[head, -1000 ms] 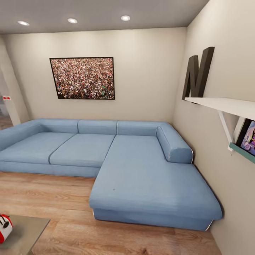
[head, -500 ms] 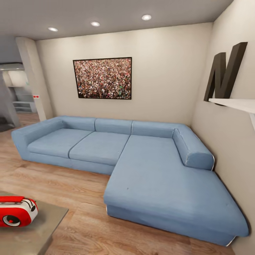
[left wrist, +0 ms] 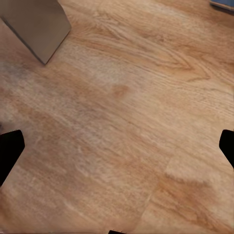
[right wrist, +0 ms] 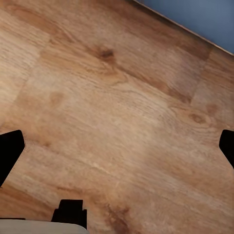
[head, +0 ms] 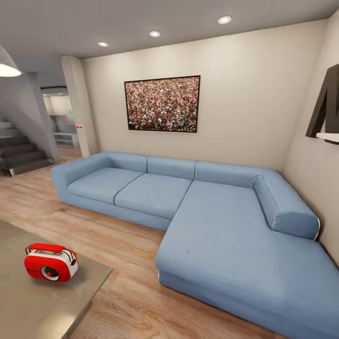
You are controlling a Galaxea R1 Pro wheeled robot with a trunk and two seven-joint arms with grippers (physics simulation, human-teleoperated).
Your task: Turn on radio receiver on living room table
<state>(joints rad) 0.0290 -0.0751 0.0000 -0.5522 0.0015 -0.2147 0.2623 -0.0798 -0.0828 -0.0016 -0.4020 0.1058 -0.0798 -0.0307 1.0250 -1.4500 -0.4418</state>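
Red radio receiver [head: 51, 263], blue sofa [head: 202, 212]

Bright, even; 3 ceiling spots [head: 154, 33]; wide-angle stretch.

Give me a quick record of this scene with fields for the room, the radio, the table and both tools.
room: living room with wood floor, blue sofa, framed picture on the wall, stairs at far left
radio: red radio, upright on the table, dial facing the camera
table: grey glossy table, at the head view's lower left
left tool: left tool open, over bare floor near a table corner
right tool: right tool open, over floor near the sofa's edge
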